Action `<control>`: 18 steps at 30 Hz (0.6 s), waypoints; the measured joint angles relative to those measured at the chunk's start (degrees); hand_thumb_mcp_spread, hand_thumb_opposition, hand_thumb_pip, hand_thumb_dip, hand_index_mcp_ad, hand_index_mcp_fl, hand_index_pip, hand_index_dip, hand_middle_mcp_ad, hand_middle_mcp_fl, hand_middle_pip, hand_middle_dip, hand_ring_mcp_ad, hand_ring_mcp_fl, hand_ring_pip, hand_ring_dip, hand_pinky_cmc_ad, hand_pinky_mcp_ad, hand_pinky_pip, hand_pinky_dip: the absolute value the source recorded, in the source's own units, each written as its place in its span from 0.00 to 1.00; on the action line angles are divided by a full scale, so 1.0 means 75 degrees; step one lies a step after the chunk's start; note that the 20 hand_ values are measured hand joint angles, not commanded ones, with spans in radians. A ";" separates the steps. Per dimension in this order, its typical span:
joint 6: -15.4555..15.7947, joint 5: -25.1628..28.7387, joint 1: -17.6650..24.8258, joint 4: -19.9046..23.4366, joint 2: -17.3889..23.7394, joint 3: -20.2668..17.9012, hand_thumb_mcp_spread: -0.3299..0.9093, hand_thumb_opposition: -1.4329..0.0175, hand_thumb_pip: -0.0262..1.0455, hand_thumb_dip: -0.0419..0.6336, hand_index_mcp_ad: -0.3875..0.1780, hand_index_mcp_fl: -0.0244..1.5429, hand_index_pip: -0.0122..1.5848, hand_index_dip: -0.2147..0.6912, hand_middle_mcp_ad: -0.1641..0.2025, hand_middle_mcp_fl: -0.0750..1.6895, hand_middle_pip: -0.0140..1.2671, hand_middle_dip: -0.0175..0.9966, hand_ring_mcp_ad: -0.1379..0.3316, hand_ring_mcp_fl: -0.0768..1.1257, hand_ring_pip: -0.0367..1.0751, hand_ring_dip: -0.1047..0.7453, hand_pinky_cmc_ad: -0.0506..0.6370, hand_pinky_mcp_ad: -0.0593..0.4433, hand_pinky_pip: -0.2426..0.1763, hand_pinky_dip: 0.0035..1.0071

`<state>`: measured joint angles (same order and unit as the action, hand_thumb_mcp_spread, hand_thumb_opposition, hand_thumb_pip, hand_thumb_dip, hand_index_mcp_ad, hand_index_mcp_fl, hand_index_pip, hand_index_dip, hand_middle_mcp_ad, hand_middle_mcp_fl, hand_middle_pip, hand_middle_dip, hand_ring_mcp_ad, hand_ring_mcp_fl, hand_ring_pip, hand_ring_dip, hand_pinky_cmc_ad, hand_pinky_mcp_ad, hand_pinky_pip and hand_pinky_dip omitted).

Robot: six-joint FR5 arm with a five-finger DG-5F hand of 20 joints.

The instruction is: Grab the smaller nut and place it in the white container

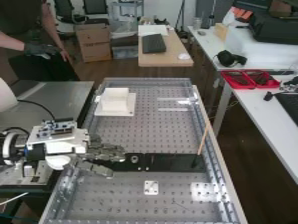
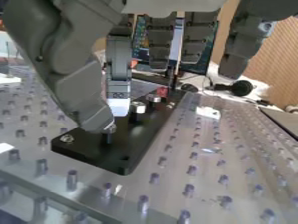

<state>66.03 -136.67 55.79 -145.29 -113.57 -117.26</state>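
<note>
1. At the left, the white arm (image 1: 60, 145) reaches in over the near half of the perforated bench (image 1: 133, 132).
2. The robot hand (image 1: 105, 150) is over the left end of a black plate (image 1: 171, 162). It is open: the fingers are mostly straight, with the thumb apart from them on the near side, and nothing is seen in its grasp.
3. What looks like the smaller nut (image 2: 111, 129) is on a short post on the black plate, right by the thumb's tip; whether they touch cannot be told.
4. The white container (image 1: 115, 95), a square box on a flat white base, is at the far left of the bench, well apart from the hand.
5. Further right along the plate is a larger nut (image 2: 138, 107), raised on its post, with another metal nut (image 2: 154, 98) just beyond it and a small red piece (image 2: 162, 91) after that.
6. A small white block (image 1: 151, 188) with holes lies on the bench, on the near side of the plate.
7. A thin wooden stick (image 1: 203, 137) rises from the plate's right end, tilted toward the far right.
8. Past the bench's right edge, black headphones (image 1: 231, 59) and red trays (image 1: 249, 86) are on a white side table (image 1: 266, 117).
</note>
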 joint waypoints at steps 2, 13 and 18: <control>0.0031 0.0005 -0.0005 -0.0027 -0.0027 0.0022 0.55 0.40 0.80 0.36 0.42 0.03 0.98 0.39 0.63 0.07 0.11 0.24 0.56 0.06 0.12 0.27 0.58 0.74 0.63 0.17; 0.0079 0.0006 0.0001 -0.0023 -0.0119 0.0055 0.55 0.40 0.80 0.37 0.42 0.03 0.98 0.39 0.63 0.07 0.11 0.24 0.56 0.06 0.12 0.27 0.58 0.74 0.63 0.17; 0.0134 -0.0002 0.0000 -0.0072 -0.0144 0.0076 0.57 0.40 0.80 0.36 0.42 0.03 0.98 0.39 0.63 0.07 0.11 0.24 0.56 0.06 0.12 0.27 0.58 0.74 0.63 0.17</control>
<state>67.04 -136.69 55.80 -145.83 -114.65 -116.69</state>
